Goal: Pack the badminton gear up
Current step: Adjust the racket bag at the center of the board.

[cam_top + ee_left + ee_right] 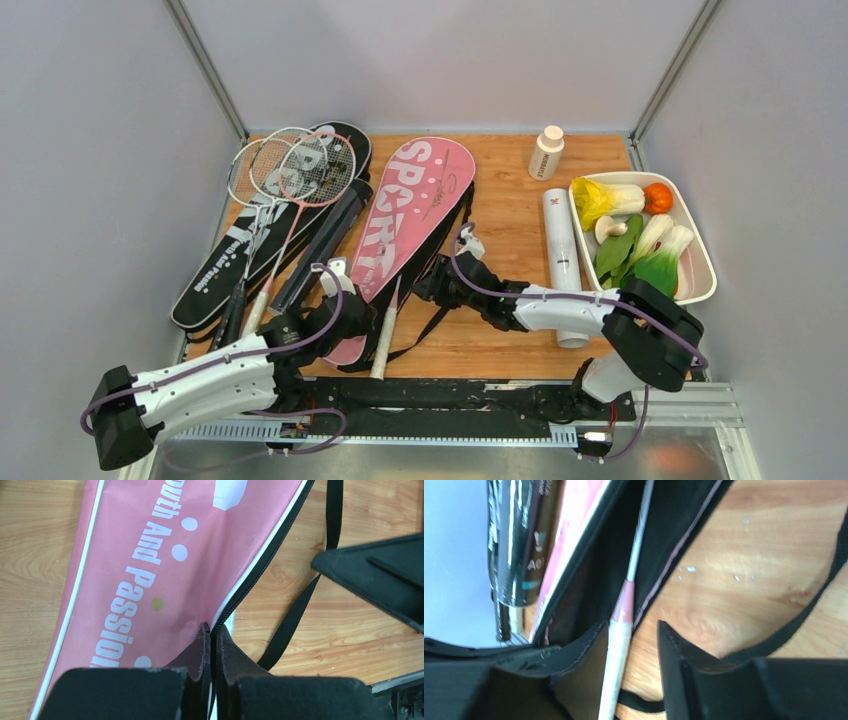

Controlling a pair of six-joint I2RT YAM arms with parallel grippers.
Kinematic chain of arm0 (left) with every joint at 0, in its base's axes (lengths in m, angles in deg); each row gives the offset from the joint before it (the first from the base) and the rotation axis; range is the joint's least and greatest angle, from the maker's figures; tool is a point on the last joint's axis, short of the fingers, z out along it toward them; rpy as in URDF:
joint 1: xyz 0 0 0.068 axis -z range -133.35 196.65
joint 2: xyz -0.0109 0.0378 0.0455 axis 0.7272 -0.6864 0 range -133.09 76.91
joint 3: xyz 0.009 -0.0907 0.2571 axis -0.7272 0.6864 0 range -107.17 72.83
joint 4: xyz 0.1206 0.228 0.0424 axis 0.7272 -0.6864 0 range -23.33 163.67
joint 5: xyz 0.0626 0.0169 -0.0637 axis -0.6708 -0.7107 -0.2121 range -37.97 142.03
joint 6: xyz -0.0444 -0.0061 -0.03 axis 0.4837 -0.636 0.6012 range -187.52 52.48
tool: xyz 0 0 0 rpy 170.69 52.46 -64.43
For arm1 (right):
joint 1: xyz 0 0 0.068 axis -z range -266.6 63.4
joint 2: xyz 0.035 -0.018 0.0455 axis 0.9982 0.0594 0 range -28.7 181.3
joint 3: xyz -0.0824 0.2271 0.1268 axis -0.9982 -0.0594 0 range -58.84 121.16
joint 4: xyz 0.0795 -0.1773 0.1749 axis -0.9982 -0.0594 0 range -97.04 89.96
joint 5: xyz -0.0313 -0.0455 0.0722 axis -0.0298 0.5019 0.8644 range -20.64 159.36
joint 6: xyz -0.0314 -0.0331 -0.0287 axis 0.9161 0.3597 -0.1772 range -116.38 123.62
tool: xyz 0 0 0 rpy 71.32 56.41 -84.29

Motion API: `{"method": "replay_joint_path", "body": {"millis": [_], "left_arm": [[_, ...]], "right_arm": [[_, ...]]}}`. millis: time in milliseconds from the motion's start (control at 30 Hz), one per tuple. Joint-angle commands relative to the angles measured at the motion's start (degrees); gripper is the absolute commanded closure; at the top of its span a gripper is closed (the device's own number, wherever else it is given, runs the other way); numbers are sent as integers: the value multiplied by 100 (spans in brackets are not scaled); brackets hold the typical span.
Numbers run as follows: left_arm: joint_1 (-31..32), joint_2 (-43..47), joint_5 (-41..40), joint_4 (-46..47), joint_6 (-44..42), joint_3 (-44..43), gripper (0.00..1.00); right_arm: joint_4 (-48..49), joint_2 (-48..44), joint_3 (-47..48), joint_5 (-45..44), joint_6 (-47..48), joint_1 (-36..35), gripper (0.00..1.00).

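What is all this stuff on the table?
pink bag: one, centre
black bag: one, left
rackets: three, white and pink, on black bag
racket handle: one, white-pink, sticking out of pink bag
black tube: one, between the bags
white tube: one, right of pink bag
bottle: one, white with beige cap, back
tray: one, white, holding toy vegetables, right
left hand: black, shut on pink bag's edge
right hand: black, open beside racket handle

The pink bag (pixel 415 215) — white lettering and dots — carries a black zipper (pixel 261 555).
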Motion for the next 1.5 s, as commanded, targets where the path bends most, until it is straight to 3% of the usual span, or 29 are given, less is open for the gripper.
{"method": "replay_joint_path", "body": {"millis": [0,133,300,667,700,733,800,833,867,1033,1200,1467], "left_arm": [[14,-17,280,683,17,165,100],[14,-81,427,954,70,285,100],[14,-347,483,1133,71,349,100],[32,-508,789,1752,140,575,100],[43,-499,818,1800,139,615,100],[42,-499,832,1892,138,631,99],[41,-483,804,1849,31,591,89],[45,-454,688,1588,-35,452,84],[42,-424,613,1428,-266,244,74],[45,-259,209,289,-1244,-579,44],[42,-483,980,316,-1149,-995,40],[100,-1691,2712,712,-1279,-1390,40]], "right_arm": [[-784,-555,-283,410,-454,-140,50],[-1781,-1003,-426,263,-1998,-621,38],[-2207,-1004,-376,-316,-3233,-1313,36],[-3122,363,326,-179,-3993,-1353,38],[-3120,449,327,-249,-4002,-1345,40],[-3119,509,321,-313,-3964,-1334,48],[-3162,439,268,-520,-3803,-1309,89],[-3234,312,210,-636,-3761,-1307,99],[-3298,140,139,-738,-3684,-1306,100],[-3277,-989,-195,-1560,-2897,-1421,100],[-3153,-1748,-428,-2198,-2439,-1595,100],[-2606,-2132,-862,-2141,-2062,-1774,100]]}}
